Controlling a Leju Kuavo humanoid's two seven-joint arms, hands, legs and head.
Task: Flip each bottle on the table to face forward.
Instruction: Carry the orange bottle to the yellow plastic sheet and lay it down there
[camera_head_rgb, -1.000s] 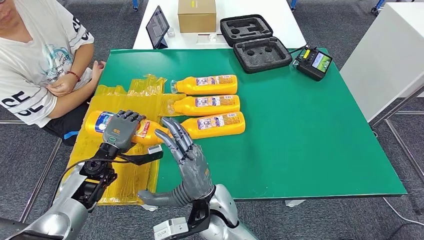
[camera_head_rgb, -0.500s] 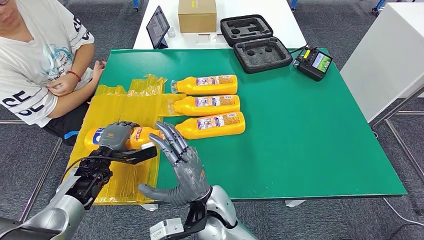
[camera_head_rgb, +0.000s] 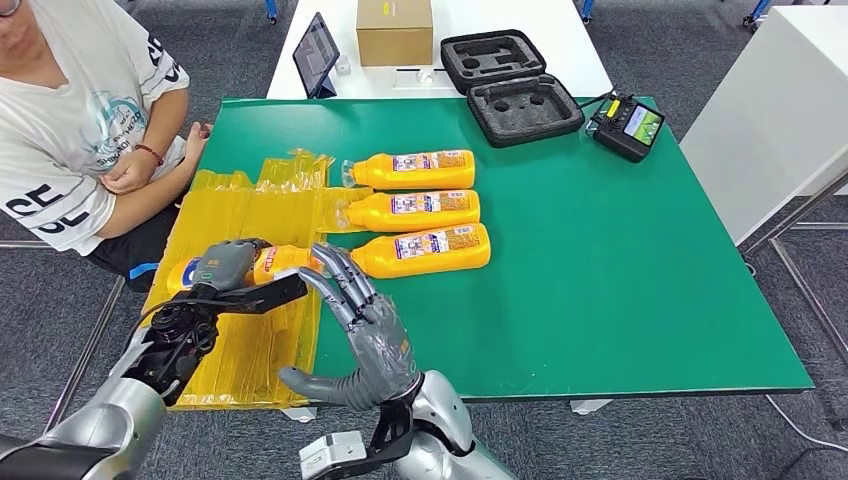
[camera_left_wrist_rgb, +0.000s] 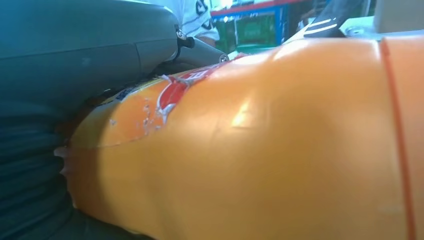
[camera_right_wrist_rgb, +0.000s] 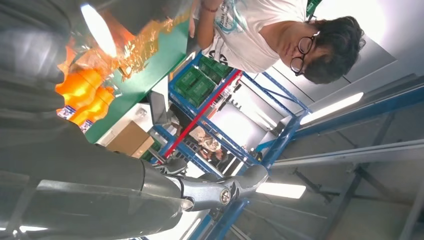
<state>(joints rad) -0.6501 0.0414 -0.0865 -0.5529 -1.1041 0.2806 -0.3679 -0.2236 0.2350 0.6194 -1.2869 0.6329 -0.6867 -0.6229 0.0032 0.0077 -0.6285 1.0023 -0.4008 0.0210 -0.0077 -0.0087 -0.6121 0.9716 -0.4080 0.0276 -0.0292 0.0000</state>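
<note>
Orange bottle (camera_head_rgb: 268, 264) has rolled further in the left hand (camera_head_rgb: 222, 266) since a second ago, blue label mostly turned under. It lies on yellow plastic sheet (camera_head_rgb: 240, 345), bench (camera_head_rgb: 620, 290) left side. Left hand grips it; right hand (camera_head_rgb: 362, 325) upright, fingers spread, holding nothing.

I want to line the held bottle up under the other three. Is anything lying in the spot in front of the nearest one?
The left hand grips the held bottle. Between it and the green table in front of the nearest bottle stands the raised, open right hand; that spot itself looks bare.
</note>
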